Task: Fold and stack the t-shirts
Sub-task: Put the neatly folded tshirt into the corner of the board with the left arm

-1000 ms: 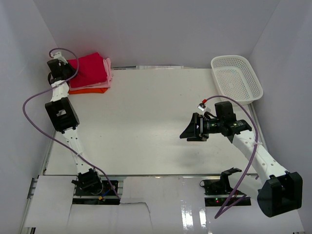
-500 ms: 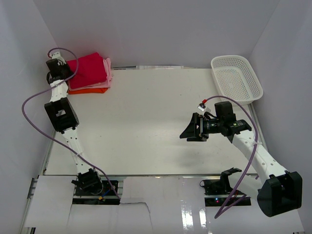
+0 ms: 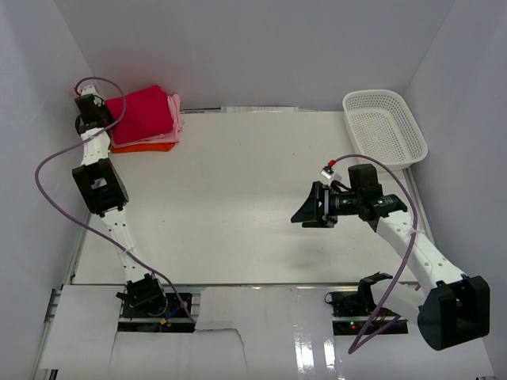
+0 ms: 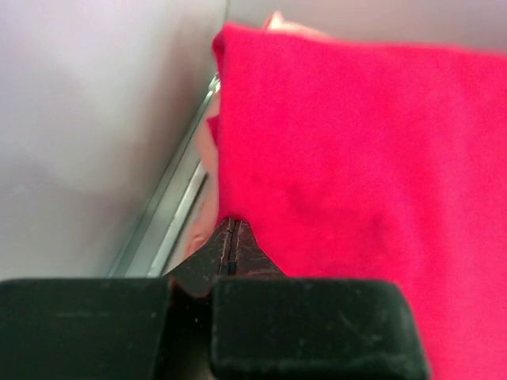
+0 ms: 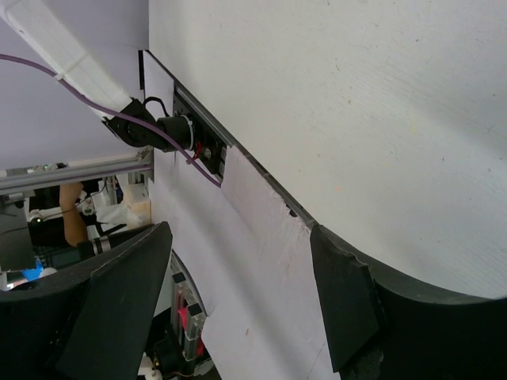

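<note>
Far-left corner: left gripper [image 4: 230, 236] is sitting at the near-left edge of the crimson t-shirt [image 3: 146, 111], jaws pressed fully together; the tips are meeting the cloth hem, and I cannot tell whether a pinch of fabric is caught between them or merely touched.

Crimson t-shirt is lying folded on top of the stack, against the back wall; light pink t-shirt [image 3: 178, 119] is peeking out along the right side, orange t-shirt [image 3: 146, 146] showing at the bottom front edge.

Judgement: final step in hand, seating or squaring the top shirt on the pile; no loose shirt is showing on the table [image 3: 230, 182]. Next move is calling for a clean lift-away from the hem, letting go first if cloth is caught, so the top layer is not dragged off the stack.

Mid-right: right gripper [image 3: 309, 212] is hovering above bare table, jaws spread wide, holding nothing; well apart from the shirts.

Far right: white basket [image 3: 386, 127] is resting in the back corner.

Hard to make out: the left fingers are hiding under the wrist housing in the top view; the wrist view is blurring close cloth, a pale sliver at the left being the only lower layer visible; the salmon layer is not separable from the pink.
</note>
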`<action>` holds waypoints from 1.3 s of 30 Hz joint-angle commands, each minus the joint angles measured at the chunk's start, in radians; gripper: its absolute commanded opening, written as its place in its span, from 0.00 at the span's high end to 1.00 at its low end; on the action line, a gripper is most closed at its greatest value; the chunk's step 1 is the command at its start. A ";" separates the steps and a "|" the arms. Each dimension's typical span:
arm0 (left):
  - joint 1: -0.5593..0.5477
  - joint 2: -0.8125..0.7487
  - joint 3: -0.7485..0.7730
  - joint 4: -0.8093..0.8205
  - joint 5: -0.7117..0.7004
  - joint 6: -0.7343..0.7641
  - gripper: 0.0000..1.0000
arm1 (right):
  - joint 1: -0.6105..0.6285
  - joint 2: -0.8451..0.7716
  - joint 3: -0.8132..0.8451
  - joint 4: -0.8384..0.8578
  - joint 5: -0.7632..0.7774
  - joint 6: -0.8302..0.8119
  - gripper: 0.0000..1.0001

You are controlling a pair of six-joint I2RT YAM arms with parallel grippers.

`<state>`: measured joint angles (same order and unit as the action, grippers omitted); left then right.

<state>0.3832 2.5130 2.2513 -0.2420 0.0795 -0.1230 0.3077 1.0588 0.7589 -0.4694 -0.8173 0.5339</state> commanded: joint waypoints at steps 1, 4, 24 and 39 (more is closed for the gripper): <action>-0.055 -0.161 0.074 -0.005 -0.015 -0.036 1.00 | -0.004 0.023 -0.003 0.072 -0.032 0.014 0.23; -0.119 -0.258 0.065 -0.035 -0.069 -0.024 1.00 | -0.004 0.041 0.006 0.100 -0.042 0.014 0.23; -0.175 -1.528 -1.015 -0.440 0.025 -0.242 0.02 | 0.001 0.158 0.278 -0.089 -0.028 -0.149 0.22; -0.175 -1.694 -1.050 -0.689 -0.023 -0.236 0.02 | 0.002 0.078 0.237 -0.055 -0.003 -0.094 0.20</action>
<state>0.2108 0.8257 1.2030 -0.8803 0.0589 -0.3801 0.3080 1.1656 0.9997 -0.5232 -0.8211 0.4381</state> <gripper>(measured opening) 0.978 0.796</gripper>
